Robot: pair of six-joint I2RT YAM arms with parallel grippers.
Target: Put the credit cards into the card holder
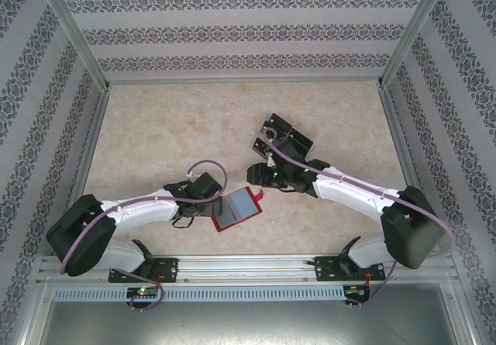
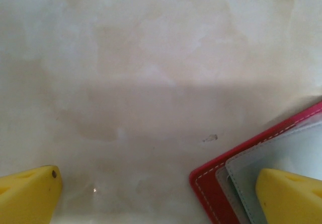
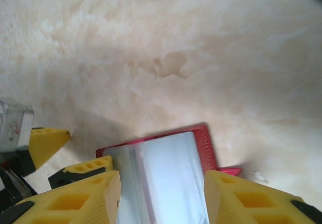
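Card holder (image 1: 236,209) lies opened on the table (image 1: 170,128), near the front edge and roughly midway between the two arms, with its dark-red cover underneath and its pale grey-blue pockets facing up. We note the snap tab (image 1: 256,196) projecting from its far right corner. The left gripper (image 2: 157,176) is spread wide. In the left wrist view one yellow finger (image 2: 287,196) stands over a corner of the card holder and the other stands over bare table beside it. We cannot tell whether the first finger presses on the pocket or only hangs above it. The right gripper (image 3: 162,176) points at the card holder from the far right side. Its fingers are partly parted, and we see the pale pockets and red rim through the gap. We see no card between the pads, and we cannot tell whether they touch the card holder. The credit cards (image 1: 288,136) show as black rectangles inside a clear tray (image 1: 267,120), which sits just beyond the right gripper toward the middle of the table, apart from the card holder.
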